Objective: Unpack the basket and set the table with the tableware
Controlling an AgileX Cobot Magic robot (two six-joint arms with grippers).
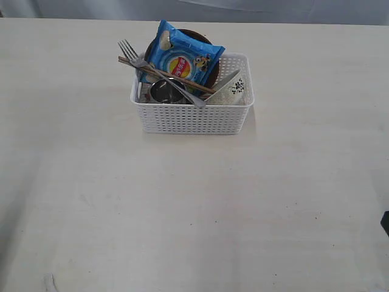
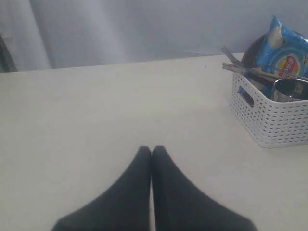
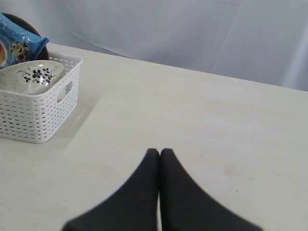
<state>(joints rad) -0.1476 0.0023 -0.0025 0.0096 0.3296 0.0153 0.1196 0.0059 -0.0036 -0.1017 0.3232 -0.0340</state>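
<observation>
The white basket (image 1: 191,115) stands on the table (image 1: 182,207) toward the far middle. In it are a steel fork (image 1: 135,56), wooden chopsticks (image 1: 167,77), a steel cup (image 1: 163,91), a white bowl (image 1: 236,91) with a dark floral mark and a reddish-brown plate (image 1: 196,32) behind a blue chip bag (image 1: 182,58). My left gripper (image 2: 151,150) is shut and empty, well above bare table, well apart from the basket (image 2: 274,120). My right gripper (image 3: 160,152) is also shut and empty, away from the basket (image 3: 33,115) and bowl (image 3: 29,79).
The chip bag leans on top of the tableware, across the plate. A pale wall or curtain (image 1: 194,9) runs behind the table's far edge. A dark sliver (image 1: 385,223) shows at the right edge of the exterior view.
</observation>
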